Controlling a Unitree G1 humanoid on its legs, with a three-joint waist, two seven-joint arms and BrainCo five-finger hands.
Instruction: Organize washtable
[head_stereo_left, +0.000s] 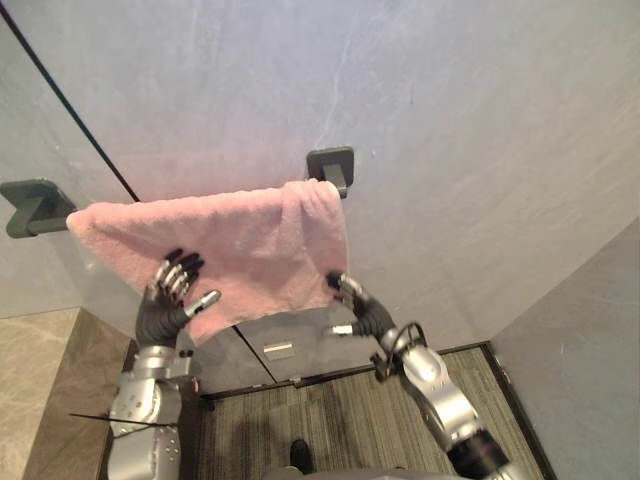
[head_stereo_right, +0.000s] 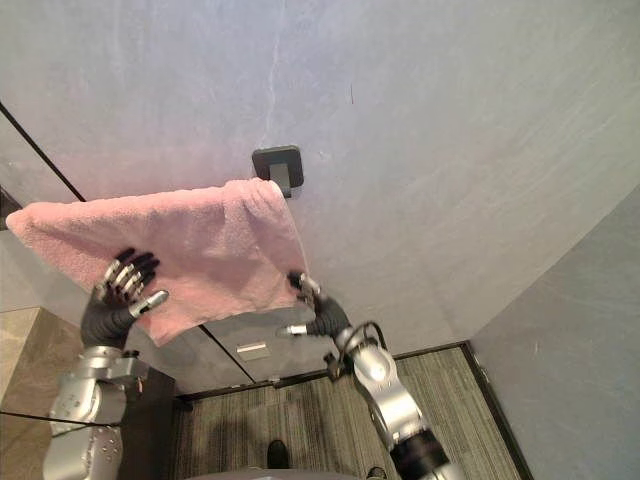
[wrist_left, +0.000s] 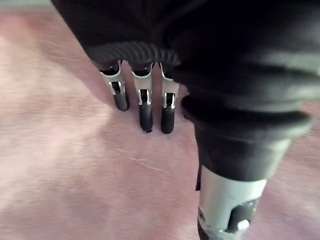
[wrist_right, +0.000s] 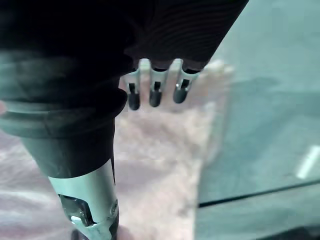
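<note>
One pink towel (head_stereo_left: 240, 240) hangs over a rail on the grey wall (head_stereo_left: 450, 120). The rail itself is almost wholly hidden under the cloth. It is held by two dark square brackets: the left bracket (head_stereo_left: 35, 205) lies just past the towel's left end, and the right bracket (head_stereo_left: 332, 168) sits just above its right end. The towel's long axis runs along the rail from left to right, rising a little toward the right bracket, and the cloth spans nearly the whole rail between the two brackets. It is fluffy terry, plain pink, folded over the rail so that a broad flap falls down the wall. The top fold is rounded and slightly rumpled near the right end. The bottom hem is not level: on the left it cuts across on a slant, and the lowest part lies below the middle of the rail.

The left hand (head_stereo_left: 165, 305) is raised against the lower left part of the flap. Its fingers (wrist_left: 145, 107) are stretched out nearly straight with the dark tips lying on the cloth, and the thumb is spread off to the side. It grips nothing.

The right hand (head_stereo_left: 362, 312) is at the towel's lower right corner. Its fingers (wrist_right: 155, 92) are also extended, reaching to the edge of the cloth, while the thumb points away below the hem, clear of the towel. No pinch on the cloth is visible.

Below the towel lies a striped carpet (head_stereo_left: 330, 410).
</note>
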